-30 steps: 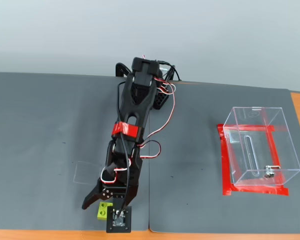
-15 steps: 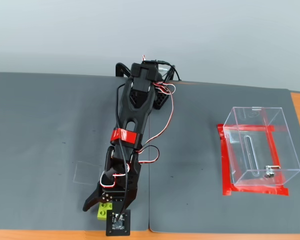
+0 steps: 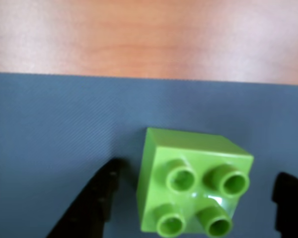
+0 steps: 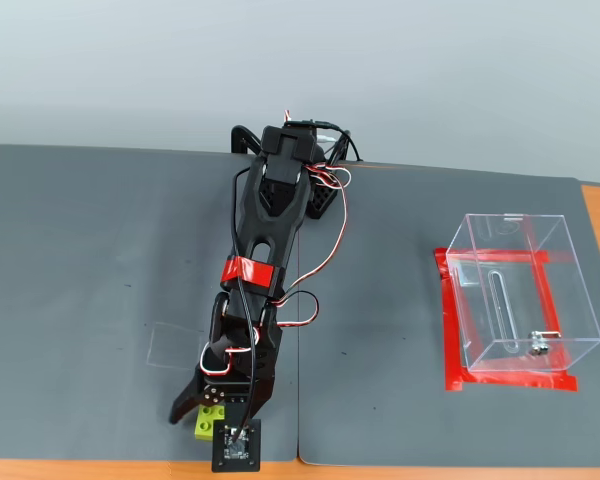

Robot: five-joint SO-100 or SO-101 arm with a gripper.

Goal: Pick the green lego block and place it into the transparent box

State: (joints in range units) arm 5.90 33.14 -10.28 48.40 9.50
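The green lego block (image 3: 191,186) lies studs up on the grey mat, close to the mat's front edge. In the wrist view my gripper (image 3: 197,173) is open and straddles it, with a black finger (image 3: 94,198) on its left and the other finger (image 3: 289,198) on its right, mat showing on both sides. In the fixed view the gripper (image 4: 205,414) reaches down over the block (image 4: 206,428) near the table's front edge, and the wrist partly covers it. The transparent box (image 4: 520,290) stands empty at the right, far from the gripper.
Red tape (image 4: 448,330) frames the box's base on the grey mat (image 4: 80,260). The orange table edge (image 3: 149,39) runs just beyond the block. A faint clear square outline (image 4: 165,345) lies left of the arm. The arm's base with wires (image 4: 320,175) sits at the back.
The arm sank a little over the block. The left finger drew slightly inward toward the block, which has not moved.
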